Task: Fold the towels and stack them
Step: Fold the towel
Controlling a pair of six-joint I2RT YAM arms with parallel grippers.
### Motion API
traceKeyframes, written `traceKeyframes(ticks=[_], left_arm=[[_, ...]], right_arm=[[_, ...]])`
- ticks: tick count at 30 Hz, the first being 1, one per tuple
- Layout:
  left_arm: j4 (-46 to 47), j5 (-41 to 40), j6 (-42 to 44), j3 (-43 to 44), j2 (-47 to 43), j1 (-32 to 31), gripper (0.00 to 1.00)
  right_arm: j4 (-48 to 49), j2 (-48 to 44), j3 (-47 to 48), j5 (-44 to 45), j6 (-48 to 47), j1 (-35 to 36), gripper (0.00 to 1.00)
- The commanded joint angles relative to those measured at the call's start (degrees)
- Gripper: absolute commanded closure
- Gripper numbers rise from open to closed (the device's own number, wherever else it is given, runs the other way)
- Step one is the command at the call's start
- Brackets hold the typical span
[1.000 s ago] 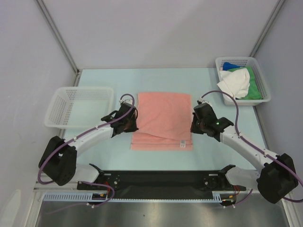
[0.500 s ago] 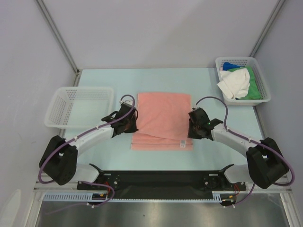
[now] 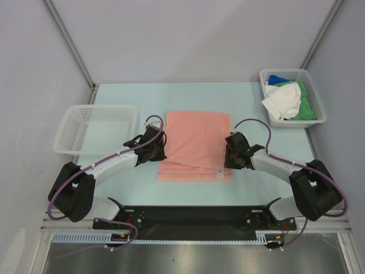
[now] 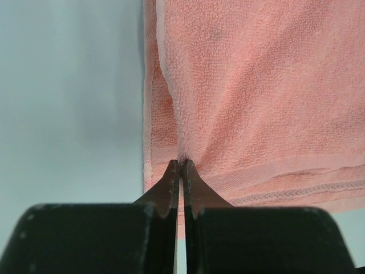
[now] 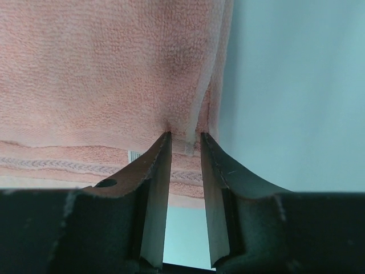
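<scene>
A pink towel (image 3: pixel 197 142) lies flat in the middle of the table, its upper layer folded over a lower layer that sticks out at the near edge. My left gripper (image 3: pixel 161 152) is shut on the towel's left edge; in the left wrist view the closed fingertips (image 4: pixel 181 165) pinch a pucker of pink cloth (image 4: pixel 256 85). My right gripper (image 3: pixel 228 155) is at the towel's right edge. In the right wrist view its jaws (image 5: pixel 185 137) stand apart, with the towel's edge (image 5: pixel 102 68) between the tips.
An empty white basket (image 3: pixel 97 107) stands at the left. A white basket (image 3: pixel 320 111) at the back right holds a white towel (image 3: pixel 283 100) and green and blue cloths. The arm bases and a black rail run along the near edge.
My right gripper has moved left and down onto the towel's right edge, the arm stretching out lower. My left gripper has stayed shut on the left edge.
</scene>
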Motion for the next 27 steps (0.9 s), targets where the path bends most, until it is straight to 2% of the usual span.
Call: traceKeyframes(ticks=[1,2,5,7,11,19,27], left_arm=[[1.7,0.7,0.3,-0.7,0.4,-0.4,1.0],[1.7,0.7,0.3,-0.7,0.4,-0.5,1.0],[1.4,0.6,0.2,-0.8,0.3,-0.4,1.0],[1.3,0.5,0.4,-0.4,0.1,-0.4,1.0],[0.4,0.3,0.6,0.6,0.0,-0.4,1.0],[-2.5,-1.2,1.3,3.4,-1.7,-0.4,1.0],[-4.9,-1.4,1.6,4.9,-3.7,-0.5,1.0]], right_arm=[[2.6,1.0,-0.5,0.6,0.8,0.3,0.68],[2.7,0.9,-0.6,0.7,0.9,0.4,0.69],[1.5,-0.5,-0.4,1.4,1.4,0.3,0.83],[-0.1,-1.7,0.4,1.7,1.0,0.3,0.84],[-3.6,-3.9,3.1,3.1,0.1,0.2,0.91],[-10.1,-9.4,7.7,3.2,-0.8,-0.2,1.0],[-14.6,-13.1,10.3,3.0,-1.8,-0.1,1.0]])
